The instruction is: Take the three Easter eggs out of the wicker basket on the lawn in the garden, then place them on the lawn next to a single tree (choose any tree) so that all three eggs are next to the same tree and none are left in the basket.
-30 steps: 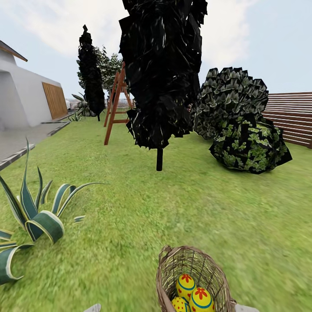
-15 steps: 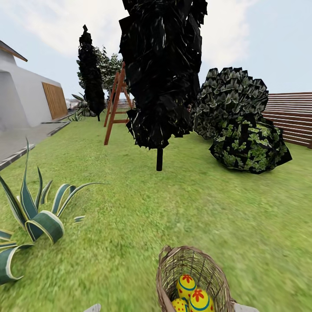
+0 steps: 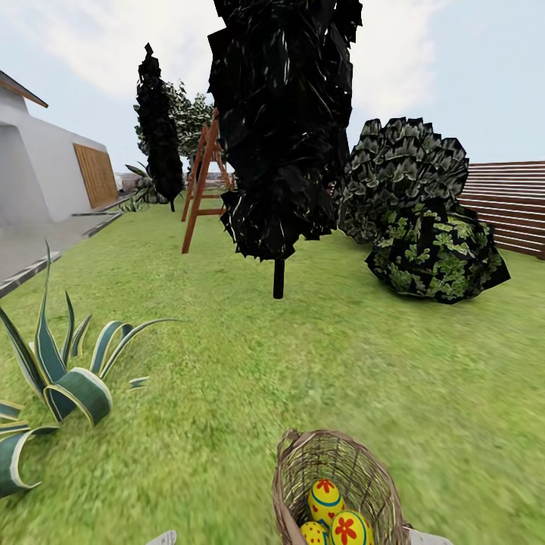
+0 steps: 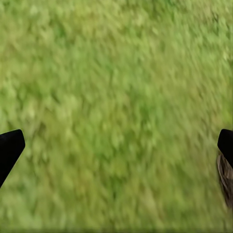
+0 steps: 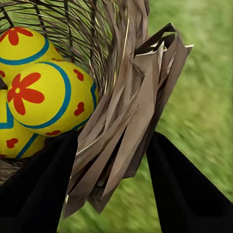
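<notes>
Two black fingers of the right gripper (image 5: pixel 114 179) pinch the wicker basket (image 3: pixel 337 484) wall at bottom centre, mouth seemingly upward, holding three Easter eggs (image 3: pixel 327 498); the left gripper (image 4: pixel 116 145) hangs spread over lawn (image 3: pixel 378 363).

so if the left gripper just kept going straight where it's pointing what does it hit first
Most likely bare lawn: the open left gripper points at grass, with the basket off to one side.

- A tall, narrow black cypress-like tree (image 3: pixel 281 129) stands mid-distance, centre.
- A second, slimmer black cypress (image 3: pixel 158 125) rises far left.
- A red-brown wooden ladder frame (image 3: pixel 203 182) leans between them.
- Two rounded dark-green leafy bushes (image 3: pixel 424 219) sit right.
- A striped blue-green spiky agave plant (image 3: pixel 57 375) grows near left.
- A white building with a wooden door (image 3: pixel 57 170) lies far left.
- A brown slatted fence (image 3: pixel 507 200) runs far right.
</notes>
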